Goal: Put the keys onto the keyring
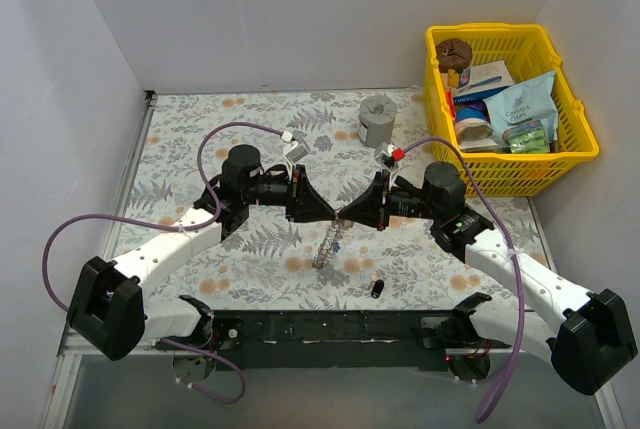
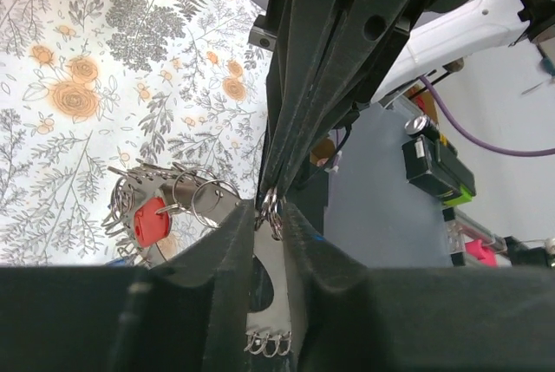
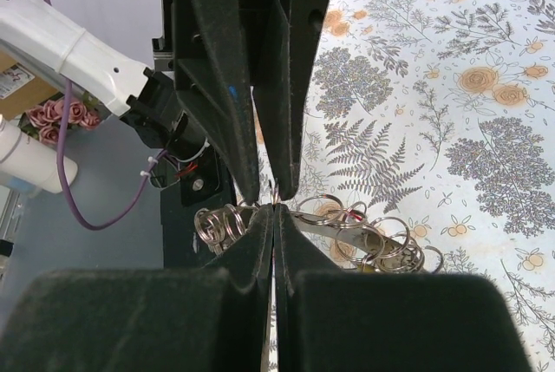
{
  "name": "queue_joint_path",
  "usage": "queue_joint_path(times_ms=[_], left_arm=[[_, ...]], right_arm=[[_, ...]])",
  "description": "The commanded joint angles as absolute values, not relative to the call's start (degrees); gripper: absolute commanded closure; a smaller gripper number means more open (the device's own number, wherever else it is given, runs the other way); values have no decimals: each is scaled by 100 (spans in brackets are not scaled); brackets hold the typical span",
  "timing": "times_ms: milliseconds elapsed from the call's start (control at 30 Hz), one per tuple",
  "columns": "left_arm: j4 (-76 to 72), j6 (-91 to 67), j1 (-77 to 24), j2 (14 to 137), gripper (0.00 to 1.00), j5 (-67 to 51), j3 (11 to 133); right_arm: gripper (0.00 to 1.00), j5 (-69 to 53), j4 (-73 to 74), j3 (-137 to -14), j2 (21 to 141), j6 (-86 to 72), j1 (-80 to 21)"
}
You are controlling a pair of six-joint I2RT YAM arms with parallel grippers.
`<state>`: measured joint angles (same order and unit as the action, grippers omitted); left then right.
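Note:
The keyring (image 1: 329, 244) is a silver ring hung with many small split rings. It hangs over the middle of the mat between my two grippers, which meet tip to tip. My left gripper (image 1: 325, 213) is closing on the ring's flat silver band (image 2: 267, 298). My right gripper (image 1: 350, 215) is shut on a thin ring piece at the rim (image 3: 275, 201). A red-headed key (image 2: 149, 220) hangs among the small rings (image 2: 204, 199) in the left wrist view. The ring bunch (image 3: 373, 242) also shows in the right wrist view. Other keys are hidden or too small to tell.
A small black cylinder (image 1: 378, 288) lies on the mat near the front edge. A grey cup (image 1: 377, 119) stands at the back centre. A yellow basket (image 1: 575, 109) with packets stands at the back right. White walls close in the floral mat (image 1: 200, 139).

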<state>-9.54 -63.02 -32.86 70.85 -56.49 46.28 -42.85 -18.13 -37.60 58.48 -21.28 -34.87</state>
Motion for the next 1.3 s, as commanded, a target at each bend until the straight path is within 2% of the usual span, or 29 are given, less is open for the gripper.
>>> queue_joint_path(times_ms=[0, 67, 267, 367, 400, 433, 500, 667, 700, 733, 900, 1100, 1267], left_arm=[[-1178, -6214, -3313, 7040, 92, -5634, 4614], [-1169, -6144, -3314, 7031, 100, -5599, 4640], [-854, -5732, -3314, 6803, 100, -5388, 4746], [-283, -5232, -3313, 6698, 100, -5265, 4965], [-38, -5090, -3322, 6680, 100, -5212, 5096], [217, -4958, -3322, 6645, 100, -5186, 5159], [709, -4547, -3357, 6610, 100, -5142, 5369], [1476, -3833, -3436, 6566, 100, -5001, 5739], [1659, -3745, -3445, 6565, 100, -5010, 5800], [1731, -3579, -3480, 6574, 100, -5036, 5905], [2012, -3261, -3586, 6574, 100, -5317, 6091], [2057, -3164, -3674, 6601, 100, -5484, 6222], [2118, -3094, -3709, 6609, 100, -5555, 6284]], right_arm=[[99, -4395, -2268, -3797, 5687, -2215, -3472], [99, -4412, -2268, -3814, 5704, -2215, -3472], [99, -4456, -1787, -4042, 5818, -2049, -3472], [77, -4298, -1181, -4324, 5783, -1610, -3463], [65, -4263, -1030, -4420, 5740, -1495, -3454], [60, -4219, -915, -4569, 5722, -1294, -3445], [51, -4227, -616, -4745, 5704, -1117, -3419], [46, -4648, -62, -5255, 5906, -624, -3392], [34, -4763, -44, -5308, 6028, -598, -3384], [33, -4964, -35, -5326, 6081, -580, -3384], [38, -5308, -44, -5396, 6310, -536, -3393], [54, -5537, -70, -5432, 6460, -580, -3428], [58, -5388, -158, -5361, 6443, -624, -3445]])
